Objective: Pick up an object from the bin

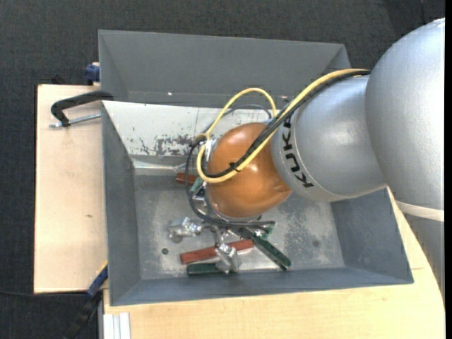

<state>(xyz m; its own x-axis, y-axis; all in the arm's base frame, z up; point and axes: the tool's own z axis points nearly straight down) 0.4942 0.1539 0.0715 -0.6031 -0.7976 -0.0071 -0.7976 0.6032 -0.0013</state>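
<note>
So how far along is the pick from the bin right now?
Reach looks done: the orange wrist cover sits low in the bin, above a small heap with a red-handled tool and a green-handled tool by the near wall. In hand: nothing visibly lifted; both lie on the floor. Left: grasp one and raise it out.

Silver KUKA arm, orange wrist cover, yellow cables.

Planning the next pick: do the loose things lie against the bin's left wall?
No: the red-handled tool and green-handled tool lie mid-floor beneath the orange cover, apart from the left wall.
</note>
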